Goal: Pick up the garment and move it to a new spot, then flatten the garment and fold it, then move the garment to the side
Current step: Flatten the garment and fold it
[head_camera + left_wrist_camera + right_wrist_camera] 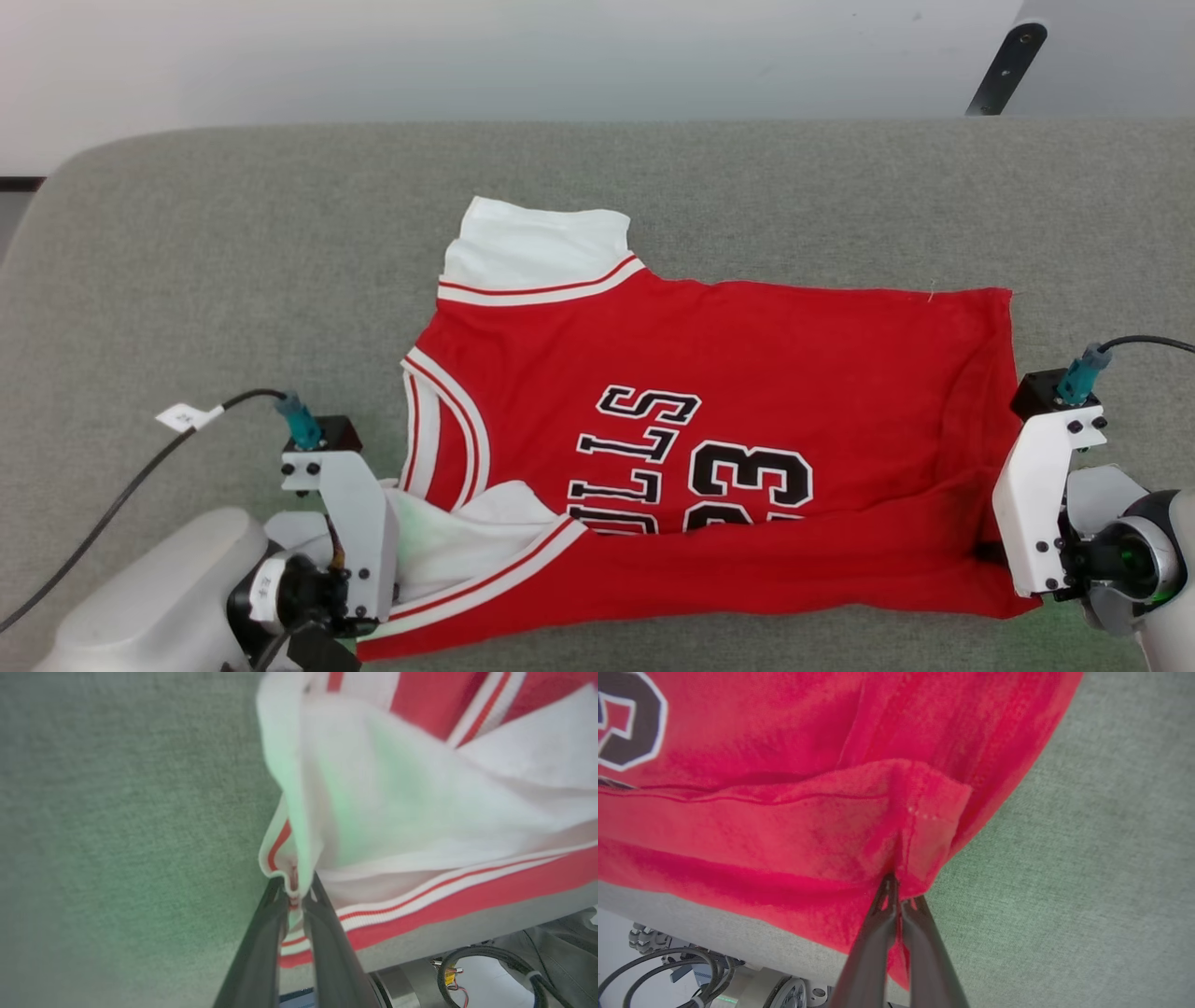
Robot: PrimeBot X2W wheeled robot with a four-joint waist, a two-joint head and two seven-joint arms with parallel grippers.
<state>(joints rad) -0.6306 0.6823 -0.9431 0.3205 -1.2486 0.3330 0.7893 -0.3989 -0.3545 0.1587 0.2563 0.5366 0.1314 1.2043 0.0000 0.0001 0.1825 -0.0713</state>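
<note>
Head view: garment (709, 373) lies sideways on grey woven table (233, 261), near edge folded over the lettering; carry both corners across level, with even tension.
Left wrist view: left claw (293, 889) clenched on white sleeve's striped trim.
Right wrist view: right claw (896, 884) clenched on soft red hem corner, bunched.

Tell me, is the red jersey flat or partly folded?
Partly folded. The jersey has its near edge doubled over the front, covering part of the lettering; left gripper and right gripper each pinch one end.
</note>
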